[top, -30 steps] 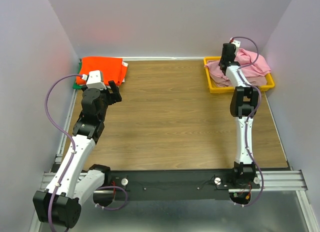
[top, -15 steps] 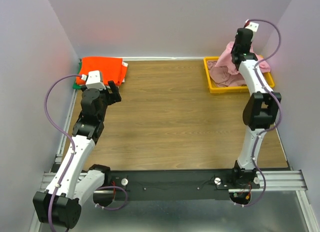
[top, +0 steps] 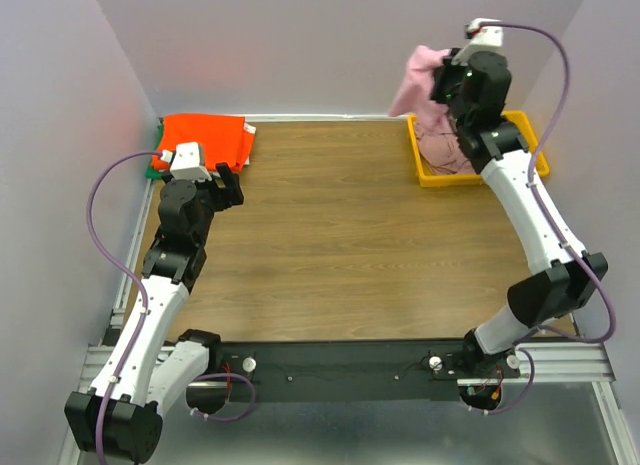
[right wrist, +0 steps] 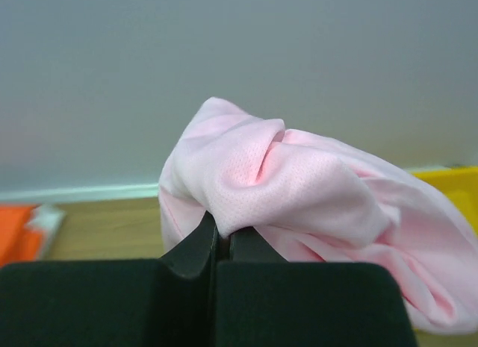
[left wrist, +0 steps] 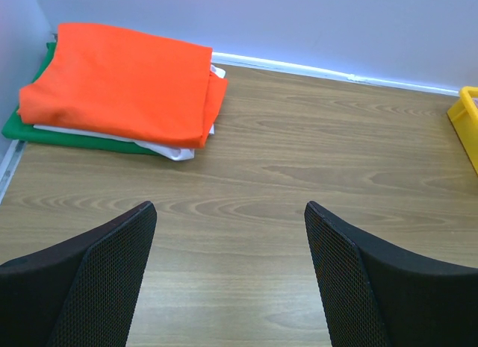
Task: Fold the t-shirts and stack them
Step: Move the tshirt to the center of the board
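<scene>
Against the grey wall (right wrist: pixel 224 48), right pincer (right wrist: pixel 222 231) clamps a bunched pink t-shirt (right wrist: pixel 299 190).

High behind the near edge of the table (top: pixel 340 235), looking down on all of it, yellow tray (top: pixel 440 181) far right. Left wrist: low, well left of the tray, facing the back wall (left wrist: pixel 299 26). Right wrist: above the tray, tight on the light pink t-shirt (right wrist: pixel 276 183). Shared throughout: the tray.
</scene>
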